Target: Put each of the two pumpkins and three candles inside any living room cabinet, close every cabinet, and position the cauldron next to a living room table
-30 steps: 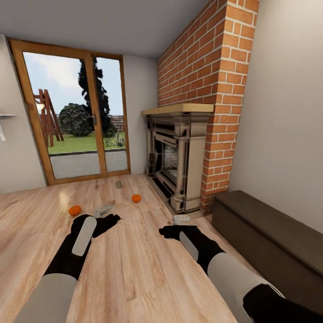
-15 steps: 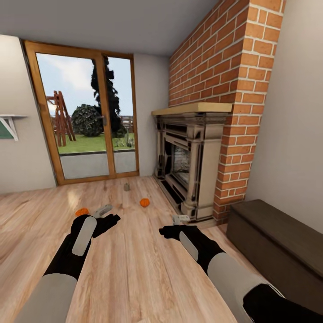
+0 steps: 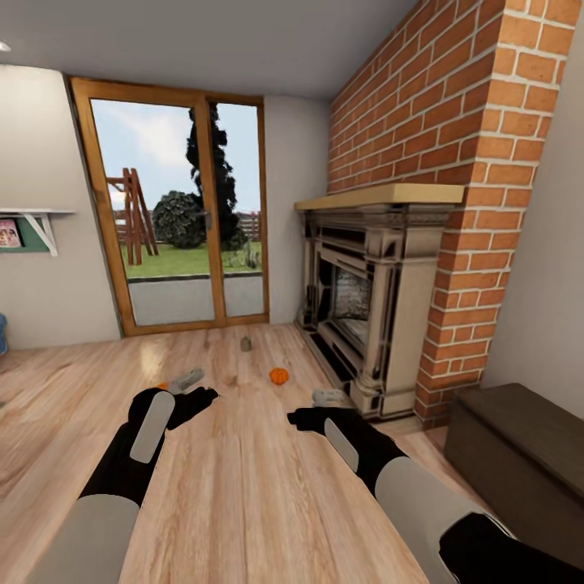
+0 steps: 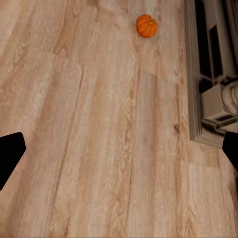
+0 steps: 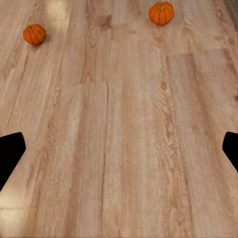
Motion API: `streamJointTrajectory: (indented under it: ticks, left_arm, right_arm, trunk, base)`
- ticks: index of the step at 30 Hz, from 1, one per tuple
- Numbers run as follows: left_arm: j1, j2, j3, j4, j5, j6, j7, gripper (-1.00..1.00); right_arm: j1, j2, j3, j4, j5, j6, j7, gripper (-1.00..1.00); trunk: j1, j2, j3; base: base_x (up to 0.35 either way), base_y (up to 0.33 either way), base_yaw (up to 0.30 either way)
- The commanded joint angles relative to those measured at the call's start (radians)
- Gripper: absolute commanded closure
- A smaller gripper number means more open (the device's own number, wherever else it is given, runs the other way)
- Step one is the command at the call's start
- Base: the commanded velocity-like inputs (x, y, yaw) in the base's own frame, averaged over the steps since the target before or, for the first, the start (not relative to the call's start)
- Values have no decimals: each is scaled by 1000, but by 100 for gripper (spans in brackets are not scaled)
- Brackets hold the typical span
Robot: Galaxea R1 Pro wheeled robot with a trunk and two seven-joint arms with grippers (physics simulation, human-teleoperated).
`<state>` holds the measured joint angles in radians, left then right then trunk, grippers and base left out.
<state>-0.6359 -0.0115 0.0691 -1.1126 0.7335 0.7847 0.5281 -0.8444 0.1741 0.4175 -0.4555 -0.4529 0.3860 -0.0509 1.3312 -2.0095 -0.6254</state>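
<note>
Head view, far pumpkin (image 3: 163, 386) half hidden behind left tool (image 3: 197, 398), spread wide

Two pumpkins (image 5: 161, 13) (image 5: 34, 34) — one candle (image 3: 245, 344) — one cabinet (image 3: 527, 442).

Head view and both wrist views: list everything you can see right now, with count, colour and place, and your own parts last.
pumpkins: 2, orange; one on the floor before the fireplace, one mostly hidden behind the left claw
candle: 1, tan-beige; one upright near the glass door
cabinet: 1, dark brown, low, along the right wall, closed
fireplace: 1, beige surround in a red brick chimney
glass door: 1, wood-framed, far wall
wall shelf: 1, white, left wall
floor: light wood planks
left claw: black, open, empty
right claw: black, open, empty
</note>
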Motion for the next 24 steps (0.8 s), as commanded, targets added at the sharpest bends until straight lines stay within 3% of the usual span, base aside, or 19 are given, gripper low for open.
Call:
streamJointTrajectory:
  ticks: [1, 14, 24]
  left_arm:
    - [-1, -1, 2, -1, 10, 2, 9, -100]
    - [-1, -1, 1, -1, 10, 2, 9, -100]
    - [-1, -1, 1, -1, 10, 2, 9, -100]
  right_arm:
    - [-1, -1, 6, -2, -7, 4, -5, -100]
    - [-1, -1, 6, -2, -7, 4, -4, -100]
    - [-1, -1, 6, -2, -7, 3, -4, -100]
  trunk:
    - [0, 0, -1]
    - [0, 0, 0]
    - [0, 0, 4]
  base:
    - [331, 98, 169]
    - [331, 77, 26]
    - [331, 80, 121]
